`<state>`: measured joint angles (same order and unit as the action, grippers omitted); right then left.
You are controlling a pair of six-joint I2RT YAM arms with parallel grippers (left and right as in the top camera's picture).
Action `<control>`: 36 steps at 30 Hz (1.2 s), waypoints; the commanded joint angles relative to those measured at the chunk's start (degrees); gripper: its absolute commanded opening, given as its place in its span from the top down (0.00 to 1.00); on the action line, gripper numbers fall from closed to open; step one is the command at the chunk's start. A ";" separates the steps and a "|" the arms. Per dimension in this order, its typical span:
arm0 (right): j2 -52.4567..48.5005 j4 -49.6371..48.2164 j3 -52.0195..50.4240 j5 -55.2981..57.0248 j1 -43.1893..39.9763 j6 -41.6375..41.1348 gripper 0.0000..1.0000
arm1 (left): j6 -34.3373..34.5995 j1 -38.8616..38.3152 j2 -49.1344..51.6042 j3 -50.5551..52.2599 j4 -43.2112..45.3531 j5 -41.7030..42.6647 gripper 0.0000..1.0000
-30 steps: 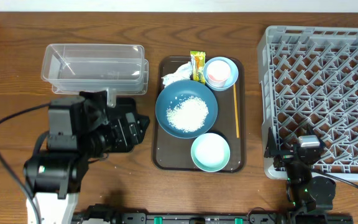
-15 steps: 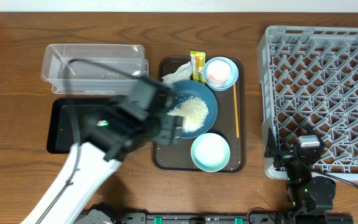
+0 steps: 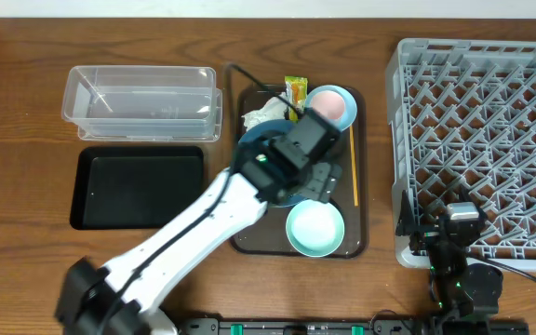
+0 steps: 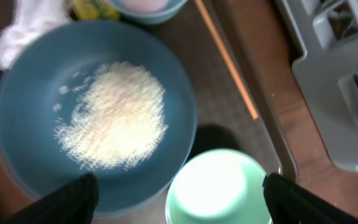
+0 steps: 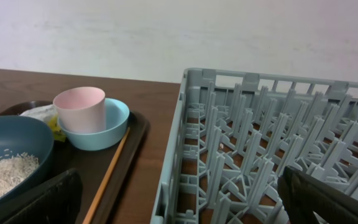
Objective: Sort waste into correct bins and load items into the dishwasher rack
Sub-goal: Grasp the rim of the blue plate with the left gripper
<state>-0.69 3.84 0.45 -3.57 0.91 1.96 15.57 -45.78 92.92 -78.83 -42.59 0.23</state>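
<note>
The dark-blue plate holds the rice heap on the brown serving tray. My left gripper is open and empty, hovering over the plate's near edge and the mint bowl; it also shows in the overhead view. The tissue and snack wrapper lie at the tray's back. The pink cup stands in the light-blue bowl. The orange stick lies along the tray's right side. My right gripper is open and empty at the front-left corner of the grey rack.
The clear container and the black tray sit left of the brown serving tray. My left arm stretches diagonally from the bottom left across the table's front to the serving tray. A cable loops over the tray's back-left corner.
My left arm has swung right from above the black tray to above the plate and mint bowl. The black tray is now uncovered. The right arm has not moved.
</note>
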 commanded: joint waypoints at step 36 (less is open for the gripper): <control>0.31 0.22 -0.13 0.33 -0.48 0.48 0.01 | -0.28 -5.20 23.98 -0.81 12.92 -16.46 0.44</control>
<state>-0.69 3.86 0.45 -3.57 0.91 1.96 15.20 -51.11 116.95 -78.83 -29.69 -15.07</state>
